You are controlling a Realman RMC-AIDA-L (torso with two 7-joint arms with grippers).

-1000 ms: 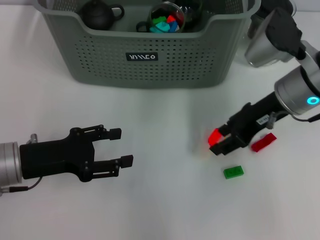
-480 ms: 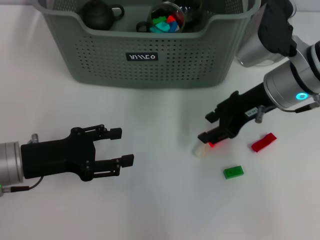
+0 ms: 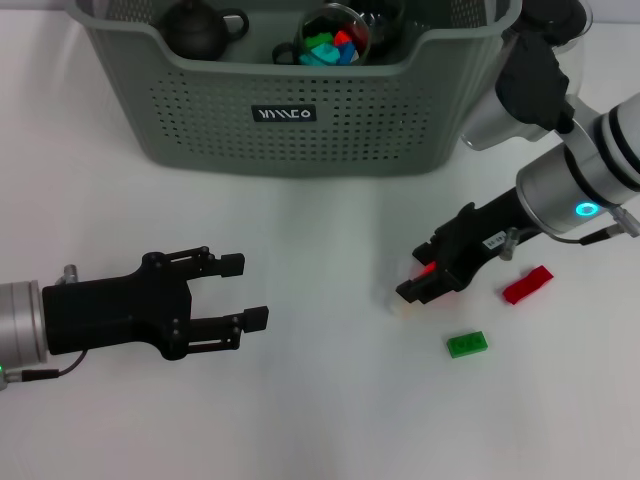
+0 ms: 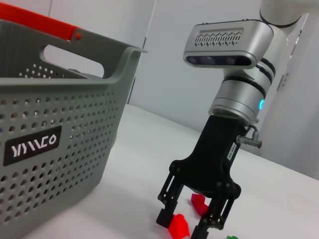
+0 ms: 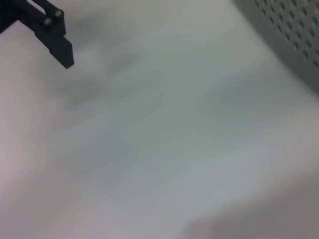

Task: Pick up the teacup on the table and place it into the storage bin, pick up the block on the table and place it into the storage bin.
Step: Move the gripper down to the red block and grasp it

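My right gripper (image 3: 418,273) hovers low over the table, to the right of centre, open around a small red block (image 3: 428,268). The left wrist view shows that red block (image 4: 178,226) lying between the right gripper's (image 4: 183,224) open black fingers, just at the table surface. The grey-green storage bin (image 3: 300,130) stands at the back, well beyond the gripper. No teacup shows on the table. My left gripper (image 3: 245,292) rests open at the front left with nothing in it.
A second red block (image 3: 527,285) and a green block (image 3: 467,344) lie on the table just right of the right gripper. Inside the bin sit a dark teapot (image 3: 195,28) and a clear glass vessel (image 3: 335,38) holding coloured blocks.
The right gripper has shifted a little to the left, bringing its open fingers around the red block, and its arm has swung closer to the bin. The left arm has not moved.
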